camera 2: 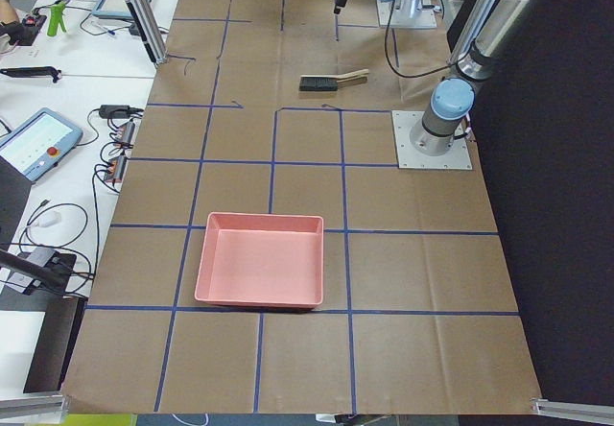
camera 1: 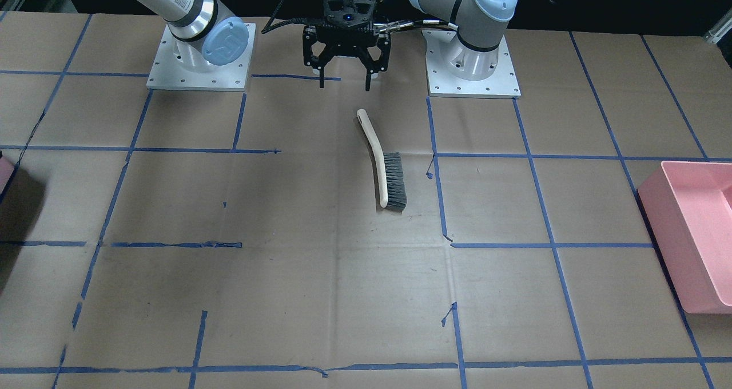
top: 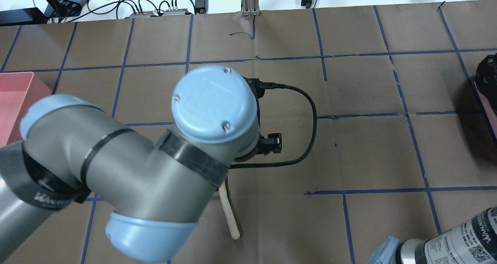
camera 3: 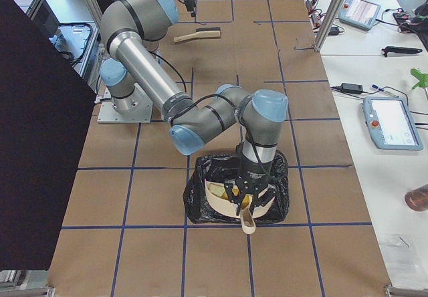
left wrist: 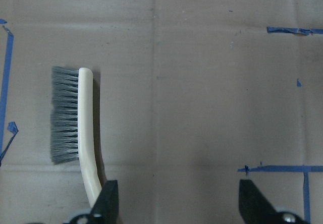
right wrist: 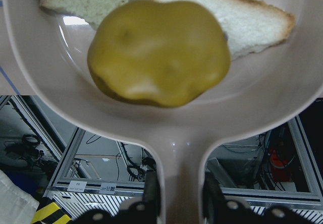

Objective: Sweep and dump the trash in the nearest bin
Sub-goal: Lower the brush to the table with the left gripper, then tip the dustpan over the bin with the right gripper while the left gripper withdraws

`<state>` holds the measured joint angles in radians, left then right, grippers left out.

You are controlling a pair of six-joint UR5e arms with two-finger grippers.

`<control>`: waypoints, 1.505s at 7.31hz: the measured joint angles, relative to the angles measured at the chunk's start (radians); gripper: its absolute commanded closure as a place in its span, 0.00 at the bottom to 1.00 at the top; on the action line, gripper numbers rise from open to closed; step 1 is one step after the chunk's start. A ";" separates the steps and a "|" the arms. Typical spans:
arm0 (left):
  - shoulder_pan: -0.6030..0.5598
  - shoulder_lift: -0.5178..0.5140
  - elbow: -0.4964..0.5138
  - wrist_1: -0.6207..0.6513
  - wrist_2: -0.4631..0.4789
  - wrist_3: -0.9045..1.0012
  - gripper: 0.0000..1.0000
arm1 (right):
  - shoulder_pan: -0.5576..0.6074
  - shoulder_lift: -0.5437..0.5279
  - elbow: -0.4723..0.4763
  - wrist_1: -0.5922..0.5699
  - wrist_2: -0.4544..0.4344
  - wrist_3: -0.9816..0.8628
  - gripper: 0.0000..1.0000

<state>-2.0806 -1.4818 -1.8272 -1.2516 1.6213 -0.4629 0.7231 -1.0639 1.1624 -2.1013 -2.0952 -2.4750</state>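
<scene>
Right hand grips dustpan; wrist and right views reveal lemon and bread.

Bench: brown paper w/ blue tape grid. On it: hand brush flat nr centre, pink bin at one end, black-bagged bin at other, 2 arm base plates along robot's edge.

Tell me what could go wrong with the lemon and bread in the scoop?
1. The round lemon sits loose in the dustpan; tipped unevenly, it might roll sideways and miss the black-bagged bin.
2. The bread pieces may stick to the pan instead of sliding out.
3. The right end effector grips just the handle, so the pan could twist.
</scene>
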 measured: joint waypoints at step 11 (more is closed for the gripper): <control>0.446 0.105 0.078 -0.342 -0.028 0.478 0.00 | 0.010 -0.085 0.229 -0.344 -0.060 -0.046 0.96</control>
<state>-1.6346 -1.3767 -1.7493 -1.5936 1.5934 0.0156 0.7332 -1.1490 1.3913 -2.4449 -2.1552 -2.5207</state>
